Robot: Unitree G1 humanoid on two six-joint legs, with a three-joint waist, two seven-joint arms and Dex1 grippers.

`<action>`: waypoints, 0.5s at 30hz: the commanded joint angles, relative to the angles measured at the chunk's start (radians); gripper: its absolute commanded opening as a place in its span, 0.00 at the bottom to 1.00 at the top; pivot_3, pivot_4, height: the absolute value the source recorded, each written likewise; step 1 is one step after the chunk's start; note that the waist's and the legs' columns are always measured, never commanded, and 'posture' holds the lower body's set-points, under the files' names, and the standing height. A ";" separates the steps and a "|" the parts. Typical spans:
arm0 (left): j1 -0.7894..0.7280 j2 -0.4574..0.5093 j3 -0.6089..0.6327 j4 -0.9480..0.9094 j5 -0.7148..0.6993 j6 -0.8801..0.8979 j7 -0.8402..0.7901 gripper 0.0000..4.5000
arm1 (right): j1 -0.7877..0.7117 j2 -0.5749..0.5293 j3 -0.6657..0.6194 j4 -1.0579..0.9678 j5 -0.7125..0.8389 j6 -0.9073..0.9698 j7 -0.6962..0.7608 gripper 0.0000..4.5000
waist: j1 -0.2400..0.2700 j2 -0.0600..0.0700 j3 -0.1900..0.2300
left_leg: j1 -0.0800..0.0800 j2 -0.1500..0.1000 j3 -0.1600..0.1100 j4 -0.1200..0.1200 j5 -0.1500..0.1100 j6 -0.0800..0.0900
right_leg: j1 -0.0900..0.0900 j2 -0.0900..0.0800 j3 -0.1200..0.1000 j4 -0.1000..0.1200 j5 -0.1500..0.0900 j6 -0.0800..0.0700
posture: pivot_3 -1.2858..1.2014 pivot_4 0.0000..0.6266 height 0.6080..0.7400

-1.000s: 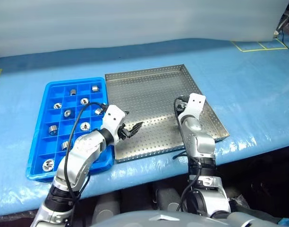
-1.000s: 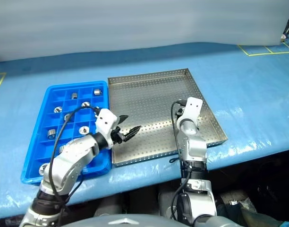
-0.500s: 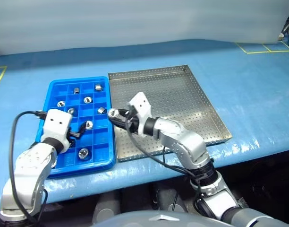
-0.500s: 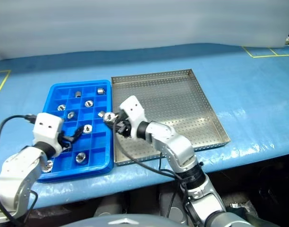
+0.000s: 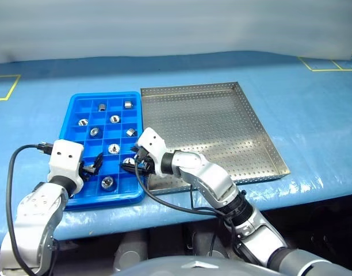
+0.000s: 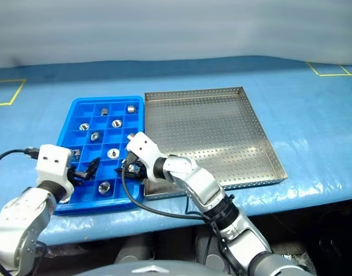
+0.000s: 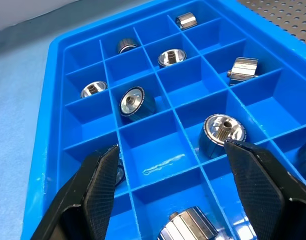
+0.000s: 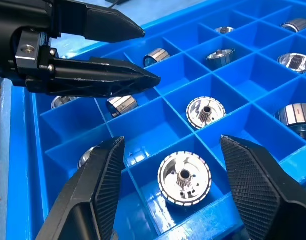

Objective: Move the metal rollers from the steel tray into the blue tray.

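Observation:
The blue tray [image 5: 76,115] lies on the left, and several metal rollers [image 5: 113,148] sit in its square compartments. The steel tray [image 5: 262,138] lies against its right side. My right gripper [image 8: 172,142] reaches left over the blue tray's near right corner. It is open, and one roller [image 8: 184,178] lies flat in the compartment below its fingers. My left gripper [image 7: 170,147] hovers open over the tray's near left part, above a bare compartment, with rollers [image 7: 223,134] around it. The two grippers' tips point toward each other, a short way apart.
Both trays rest on a pale blue table cover [image 5: 314,109] whose front edge [image 5: 291,192] runs just behind my arms. Yellow tape marks [image 5: 9,86] sit at the far left and far right. A black cable [image 5: 12,172] loops from my left wrist.
My right gripper swung from the steel tray to the blue tray with a roller and opened; the roller now lies in a compartment. My left arm moved left over the blue tray.

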 commanded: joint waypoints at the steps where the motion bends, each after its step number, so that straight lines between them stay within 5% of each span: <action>1: -0.028 -0.009 -0.018 -0.021 -0.014 -0.042 -0.013 0.81 | 0.024 -0.017 -0.092 -0.085 0.007 -0.074 -0.013 0.67 | 0.001 0.000 0.000 | 0.000 0.000 0.000 0.000 0.000 0.000 | 0.000 0.000 0.000 0.000 0.000 0.000 | 0.55 0.24 1.00; 8: -0.107 -0.056 -0.153 0.054 -0.047 -0.161 -0.077 0.81 | 0.099 -0.253 -0.294 -0.116 0.041 -0.115 0.083 0.67 | -0.003 -0.001 0.000 | 0.001 -0.003 0.000 0.003 -0.001 0.002 | 0.005 -0.003 0.000 -0.003 0.000 0.001 | 0.52 0.24 1.00; 12: -0.141 -0.077 -0.161 0.101 -0.092 -0.206 -0.117 1.00 | 0.130 -0.371 -0.330 -0.104 0.057 -0.131 0.170 0.87 | -0.026 0.000 0.000 | 0.003 -0.001 0.000 0.001 -0.001 0.002 | 0.005 0.000 0.000 -0.002 0.000 0.000 | 0.50 0.24 1.00; 15: -0.155 -0.067 -0.166 0.125 -0.078 -0.193 -0.107 1.00 | 0.115 -0.367 -0.362 -0.071 0.027 -0.112 0.101 1.00 | -0.049 0.000 0.000 | 0.004 0.001 0.000 0.001 -0.001 0.002 | 0.005 0.003 0.001 0.000 0.000 0.001 | 0.49 0.24 1.00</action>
